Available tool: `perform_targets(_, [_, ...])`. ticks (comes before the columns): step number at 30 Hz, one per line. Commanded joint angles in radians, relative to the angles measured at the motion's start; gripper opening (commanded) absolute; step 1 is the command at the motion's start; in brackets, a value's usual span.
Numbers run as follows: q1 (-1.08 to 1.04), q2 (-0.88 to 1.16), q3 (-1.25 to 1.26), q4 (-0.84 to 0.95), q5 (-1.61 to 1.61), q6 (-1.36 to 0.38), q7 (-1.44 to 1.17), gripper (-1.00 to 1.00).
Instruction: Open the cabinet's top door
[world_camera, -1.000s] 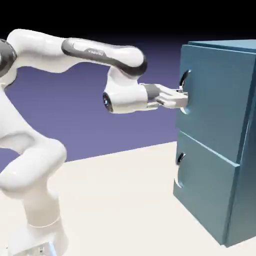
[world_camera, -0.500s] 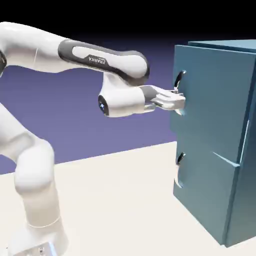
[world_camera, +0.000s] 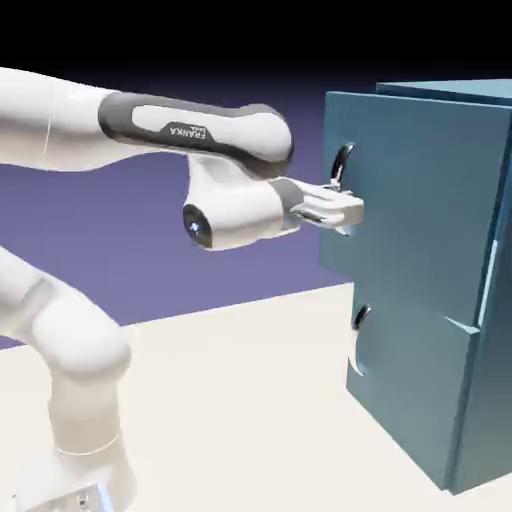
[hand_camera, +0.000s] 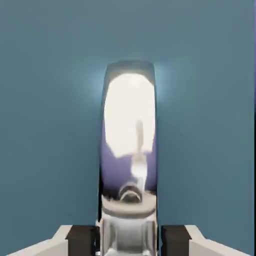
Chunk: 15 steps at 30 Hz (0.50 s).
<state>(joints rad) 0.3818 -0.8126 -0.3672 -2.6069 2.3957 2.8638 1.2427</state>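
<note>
arm's elbow (world_camera: 12, 118) beyond left edge

The exterior view stands off to the side, taking in the arm (world_camera: 230, 135) and most of the cabinet (world_camera: 420, 260); the hand view looks close and face-on at the top door (hand_camera: 55, 125); both share that door's handle (hand_camera: 129, 135).

- White, smooth, rounded arm (world_camera: 75, 335), filling much of the frame's left.
- Charcoal-grey band (world_camera: 125, 112) at upper left, around a white inset; light "FRANKA" lettering (world_camera: 187, 133) beside it.
- Round dark cap (world_camera: 197, 226) left of centre, with a small bluish-white light.
- Grey collar (world_camera: 287, 200) near the centre.
- In the hand view, white fingers (hand_camera: 55, 245) with blackish pads (hand_camera: 80, 240), bottom edge.
</note>
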Motion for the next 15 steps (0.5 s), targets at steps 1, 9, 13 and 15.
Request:
perform_targets(1, [0.023, -0.023, -0.023, -0.009, -0.042, 0.009, 0.021, -1.0])
perform_targets(9, [0.194, -0.219, -0.179, -0.07, -0.39, 0.112, 0.207, -1.0])
perform_targets(13, [0.243, -0.299, -0.219, -0.102, -0.564, 0.152, 0.328, -1.0])
perform_targets(15, [0.245, -0.325, -0.228, -0.12, -0.651, 0.153, 0.401, -1.0])
